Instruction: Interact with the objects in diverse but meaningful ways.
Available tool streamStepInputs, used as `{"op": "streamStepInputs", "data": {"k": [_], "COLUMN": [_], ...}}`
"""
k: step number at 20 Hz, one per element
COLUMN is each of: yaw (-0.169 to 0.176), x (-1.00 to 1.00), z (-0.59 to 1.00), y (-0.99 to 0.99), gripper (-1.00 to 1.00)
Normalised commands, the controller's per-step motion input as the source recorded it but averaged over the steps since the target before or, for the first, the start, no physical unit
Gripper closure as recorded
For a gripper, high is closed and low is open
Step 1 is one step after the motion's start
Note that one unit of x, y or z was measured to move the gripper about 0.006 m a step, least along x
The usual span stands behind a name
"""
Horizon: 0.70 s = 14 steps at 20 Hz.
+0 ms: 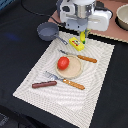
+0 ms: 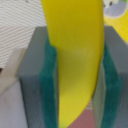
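My gripper (image 1: 82, 31) hangs over the far edge of the placemat, shut on the yellow banana (image 1: 82, 36), which dangles below it. In the wrist view the banana (image 2: 75, 55) fills the space between the green pads (image 2: 50, 85). Just under the banana lies the yellow rectangular block (image 1: 75, 43). On the tan plate (image 1: 73, 71) rests the red tomato (image 1: 63, 62). The small grey pan (image 1: 47, 31) stands off the mat at the exterior view's left. The brown sausage (image 1: 44, 84) lies near the mat's front left.
A striped placemat (image 1: 95, 95) covers the dark table. A wooden-handled knife (image 1: 80, 57) lies behind the plate and a fork (image 1: 66, 81) in front of it. A bowl (image 1: 122, 17) stands on a brown board at the back right.
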Motion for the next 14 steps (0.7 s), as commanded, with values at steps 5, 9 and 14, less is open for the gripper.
{"op": "streamStepInputs", "data": {"k": [5,9,14], "yaw": [-0.036,-0.022,-0.008], "x": [0.96,0.73,0.43], "z": [0.22,0.08,-0.03], "y": [0.15,-0.02,-0.05], "gripper": [1.00,1.00,1.00]}}
